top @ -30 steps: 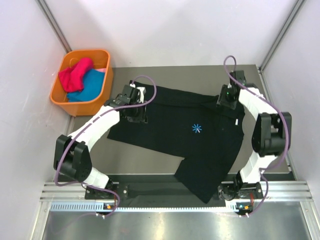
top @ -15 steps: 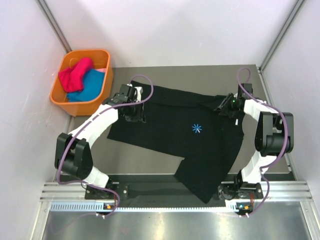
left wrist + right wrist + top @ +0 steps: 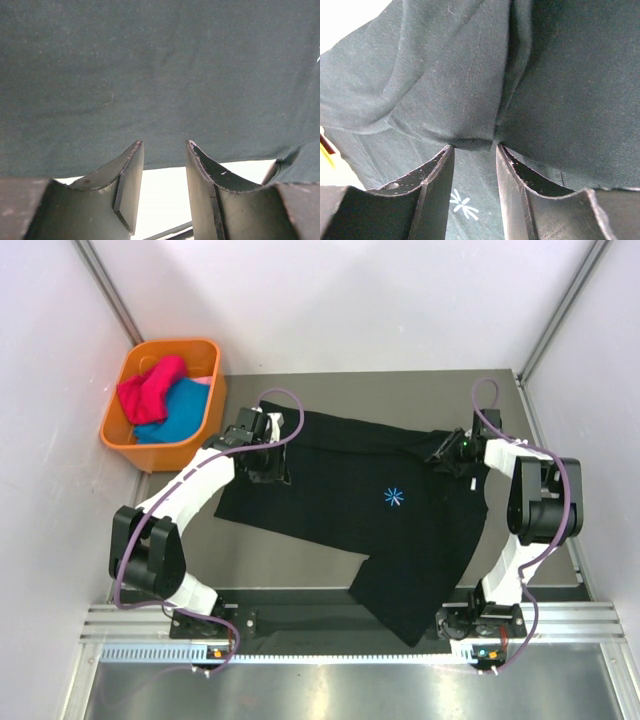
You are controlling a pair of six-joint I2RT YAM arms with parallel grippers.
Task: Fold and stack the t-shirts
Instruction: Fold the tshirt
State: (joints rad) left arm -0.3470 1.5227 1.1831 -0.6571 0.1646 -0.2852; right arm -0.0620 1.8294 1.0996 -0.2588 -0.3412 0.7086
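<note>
Now | my left gripper (image 3: pixel 164 143) spread, tips at hem of black t-shirt (image 3: pixel 400 540) | my right gripper (image 3: pixel 475 146) straddles a bunched fold, cannot tell if pinching | shirt lies flat on table (image 3: pixel 285 560)

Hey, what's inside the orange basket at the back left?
In the basket a pink shirt lies on top of a teal shirt. A bit of a pale pink cloth shows beside the teal shirt; the basket's floor is covered and cannot be seen.
</note>
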